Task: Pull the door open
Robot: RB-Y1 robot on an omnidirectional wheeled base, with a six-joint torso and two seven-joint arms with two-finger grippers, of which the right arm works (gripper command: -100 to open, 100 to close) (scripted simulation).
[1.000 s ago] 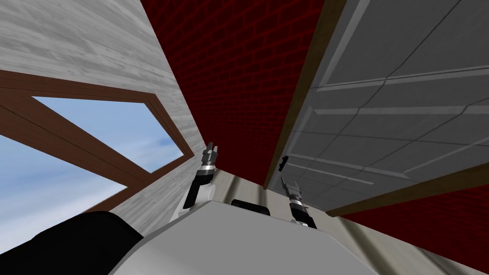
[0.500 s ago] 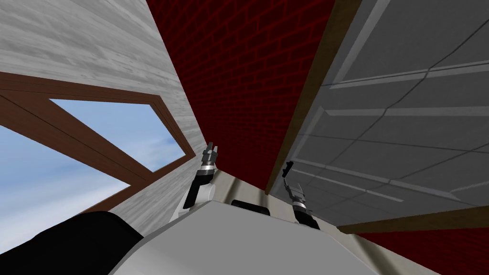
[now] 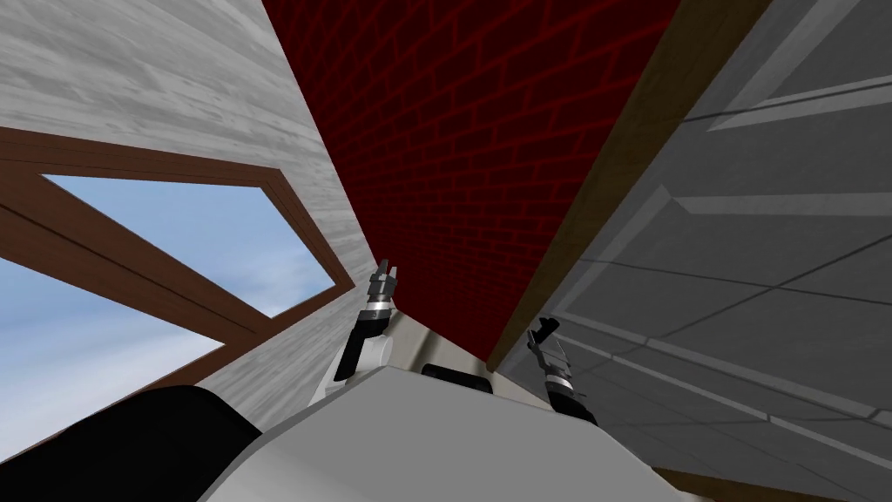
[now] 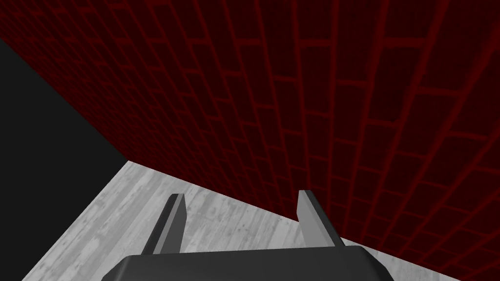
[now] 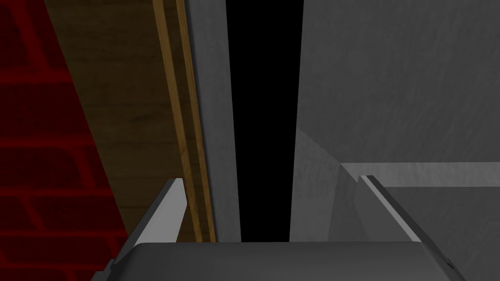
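The right hand (image 3: 545, 344) (image 5: 271, 179) is spread around the black handle (image 3: 545, 326) (image 5: 263, 122) of the grey door (image 3: 740, 288), beside the brown frame (image 3: 610, 174). The left hand (image 3: 386, 268) (image 4: 240, 193) is spread too, raised near the brick wall (image 3: 470, 131).

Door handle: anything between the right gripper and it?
Nothing visible. The right gripper sits right at the black door handle on the grey door; in the wrist view a black bar, likely that handle, runs between its open fingers.
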